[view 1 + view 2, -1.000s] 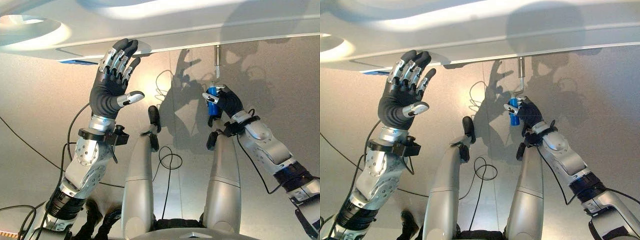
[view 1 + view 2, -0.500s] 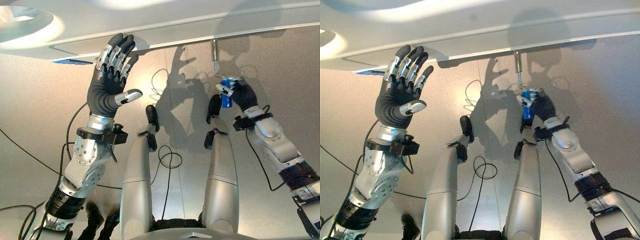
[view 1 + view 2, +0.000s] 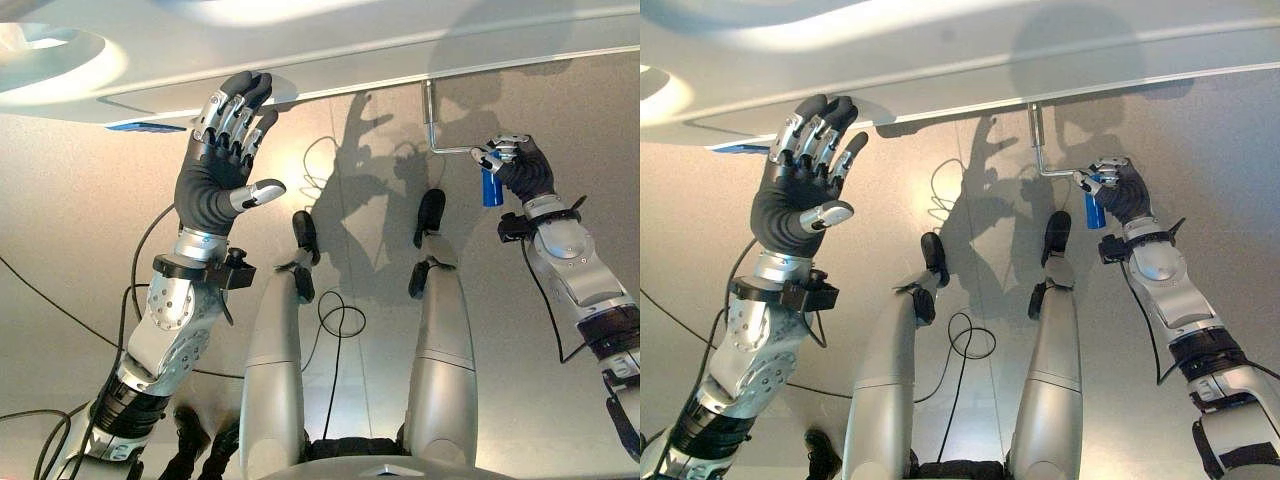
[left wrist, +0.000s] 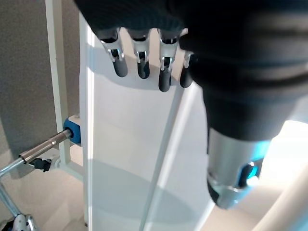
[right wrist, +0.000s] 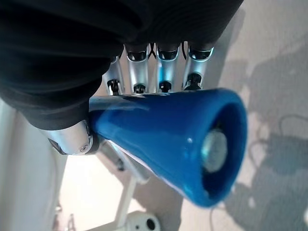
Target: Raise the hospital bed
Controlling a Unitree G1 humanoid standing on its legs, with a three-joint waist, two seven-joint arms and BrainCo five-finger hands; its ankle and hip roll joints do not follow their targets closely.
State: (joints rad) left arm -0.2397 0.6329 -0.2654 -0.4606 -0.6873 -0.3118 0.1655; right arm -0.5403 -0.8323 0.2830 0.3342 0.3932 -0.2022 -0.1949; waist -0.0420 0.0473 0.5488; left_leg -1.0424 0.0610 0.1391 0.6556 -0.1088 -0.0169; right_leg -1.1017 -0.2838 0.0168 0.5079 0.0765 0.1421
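The white foot end of the hospital bed [image 3: 330, 50] runs across the top of the eye views. A metal crank [image 3: 432, 125] hangs from its underside and bends sideways to a blue handle [image 3: 491, 187]. My right hand [image 3: 520, 168] is shut on that blue handle [image 5: 168, 139], fingers curled round it. My left hand [image 3: 220, 160] is raised at the left with straight fingers, their tips [image 4: 139, 67] against the white bed edge [image 4: 125, 144]. It holds nothing.
A blue fitting [image 3: 150, 126] sits under the bed edge near my left hand. In the left wrist view a metal rod with a blue collar [image 4: 72, 134] sticks out beside the white bed frame [image 4: 55, 72]. Grey floor [image 3: 60, 200] lies below.
My right hand has carried the blue handle to the right, swinging the crank round from hanging down to pointing sideways. My left hand stayed against the bed edge.
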